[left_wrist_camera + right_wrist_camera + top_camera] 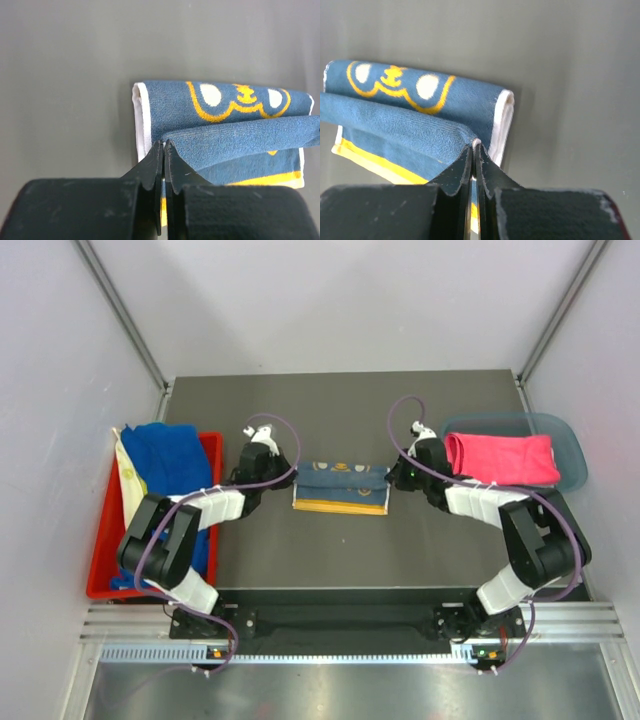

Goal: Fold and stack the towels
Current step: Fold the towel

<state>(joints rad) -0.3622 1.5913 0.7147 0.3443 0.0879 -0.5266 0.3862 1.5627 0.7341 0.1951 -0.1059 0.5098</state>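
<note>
Left end effector (163, 146) and right end effector (472, 149) pinch navy towel (340, 480) between red tray (213, 455) and teal bin (572, 442).

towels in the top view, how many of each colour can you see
navy and yellow towel: 1
royal blue towel: 1
cream towel: 1
hot pink towel: 1
total: 4

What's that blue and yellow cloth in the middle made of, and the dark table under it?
The navy towel looks like soft terry cotton, judging by its fuzzy looped nap. The table seems a smooth matte sheet, perhaps coated metal or laminate.
</note>
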